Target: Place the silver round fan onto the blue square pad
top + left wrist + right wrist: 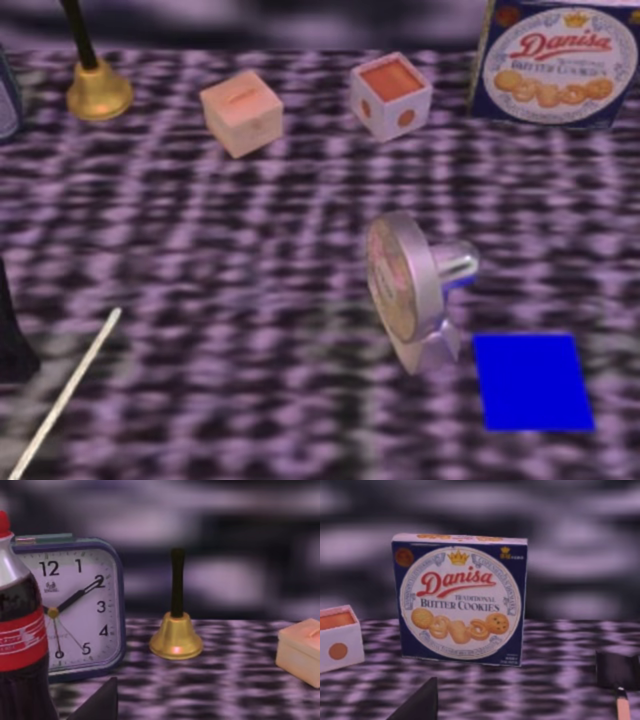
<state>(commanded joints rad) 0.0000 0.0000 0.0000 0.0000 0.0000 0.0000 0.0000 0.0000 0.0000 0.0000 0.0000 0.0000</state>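
The silver round fan (405, 285) stands upright on its small flared base in the right half of the table, its pinkish face turned left and its shiny hub pointing right. The blue square pad (532, 381) lies flat just to the right of and in front of the fan's base, with nothing on it. Neither arm shows in the top view. A dark part of my left gripper (100, 702) shows at the edge of the left wrist view, and a dark part of my right gripper (420, 702) in the right wrist view. Neither is near the fan.
Along the back stand a brass bell (98, 90), a pink cube (241, 112), a white cube with an orange top (390, 95) and a blue cookie tin (558, 62). A clock (75, 605) and a cola bottle (20, 630) are at the left. A thin white rod (65, 395) lies front left.
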